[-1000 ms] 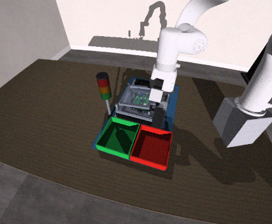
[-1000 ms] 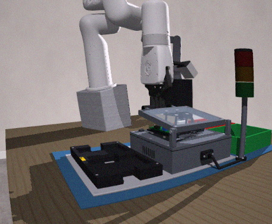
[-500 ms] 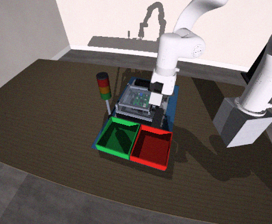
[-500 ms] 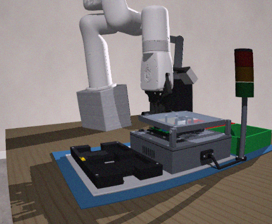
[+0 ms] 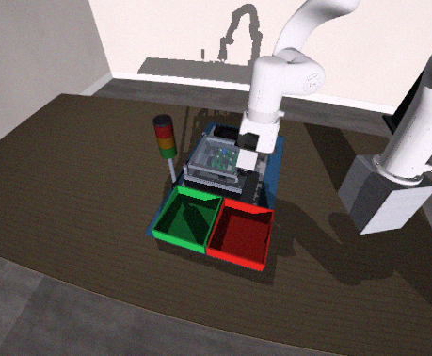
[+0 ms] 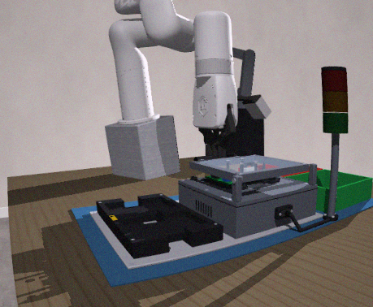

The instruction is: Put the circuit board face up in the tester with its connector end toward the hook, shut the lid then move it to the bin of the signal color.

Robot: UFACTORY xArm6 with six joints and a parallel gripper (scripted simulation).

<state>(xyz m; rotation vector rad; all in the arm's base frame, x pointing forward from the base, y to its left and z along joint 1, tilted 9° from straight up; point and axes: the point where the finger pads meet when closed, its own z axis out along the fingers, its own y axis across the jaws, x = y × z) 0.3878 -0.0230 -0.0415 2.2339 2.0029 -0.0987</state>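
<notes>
The green circuit board lies in the grey tester, under the clear lid. The lid lies about level over the plate. My gripper points straight down at the lid's edge away from the hinge and is shut on the lid's handle, which the fingers mostly hide. In the top view the gripper is at the lid's right side. The signal tower stands beside the tester; its red, amber and green lamps all look dim. The black tray has both pockets empty.
The green bin and the red bin stand side by side in front of the tester, both empty. All sit on a blue mat. The arm's grey base block stands to the right.
</notes>
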